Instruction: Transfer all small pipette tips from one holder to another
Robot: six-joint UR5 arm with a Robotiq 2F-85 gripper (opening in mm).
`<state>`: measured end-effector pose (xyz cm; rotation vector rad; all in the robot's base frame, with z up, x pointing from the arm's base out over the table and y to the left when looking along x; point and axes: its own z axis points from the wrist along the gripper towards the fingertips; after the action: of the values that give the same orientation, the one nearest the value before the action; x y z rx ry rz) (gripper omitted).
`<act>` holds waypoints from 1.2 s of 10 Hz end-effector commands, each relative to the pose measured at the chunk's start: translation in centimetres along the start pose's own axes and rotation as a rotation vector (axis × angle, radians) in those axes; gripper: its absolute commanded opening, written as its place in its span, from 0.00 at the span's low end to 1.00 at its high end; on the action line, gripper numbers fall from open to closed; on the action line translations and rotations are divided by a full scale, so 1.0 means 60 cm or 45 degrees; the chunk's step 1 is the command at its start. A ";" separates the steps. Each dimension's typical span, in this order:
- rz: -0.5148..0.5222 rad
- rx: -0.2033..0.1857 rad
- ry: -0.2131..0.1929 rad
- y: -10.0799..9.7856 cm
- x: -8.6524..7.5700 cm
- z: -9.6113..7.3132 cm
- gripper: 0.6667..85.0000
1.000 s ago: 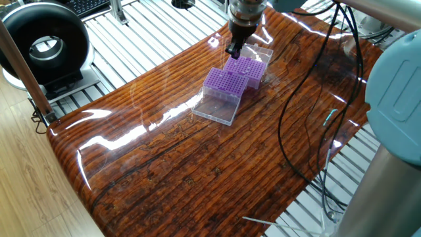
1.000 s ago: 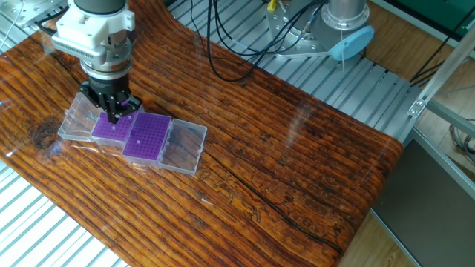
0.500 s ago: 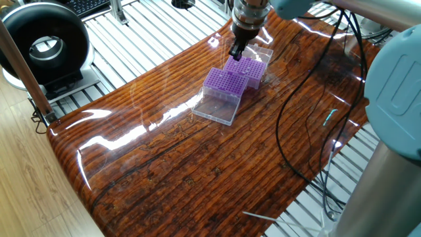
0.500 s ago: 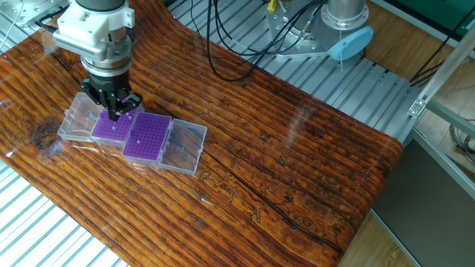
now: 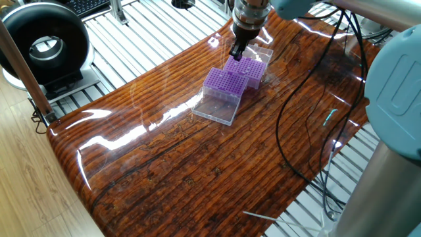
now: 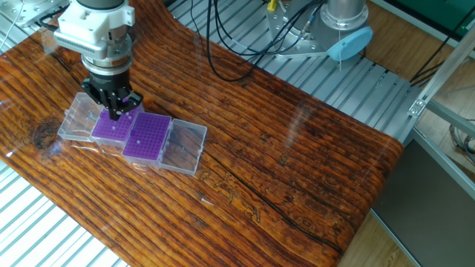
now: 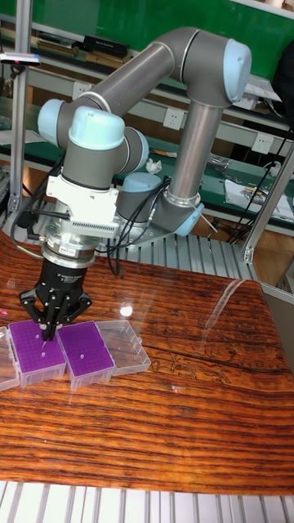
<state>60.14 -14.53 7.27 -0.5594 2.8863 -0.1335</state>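
Seemingly early on: the end effector (image 7: 54, 329), fingertips nearly together on something too small to identify, hovers over one square purple rack (image 6: 111, 126); the neighbouring purple rack (image 6: 147, 138) shows one pale tip.

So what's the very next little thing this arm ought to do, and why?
Probably line up and lower over the rack it is already above. The tool hangs just above the rack it stands over, fingers drawn close together as if pinching something. Whether a tip is actually held is too small to tell. If one is, the rack under the gripper is where it belongs.
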 end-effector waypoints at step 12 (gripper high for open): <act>0.029 -0.084 0.019 0.014 0.021 -0.007 0.01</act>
<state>58.86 -14.31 7.11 -0.5534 2.9136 -0.0635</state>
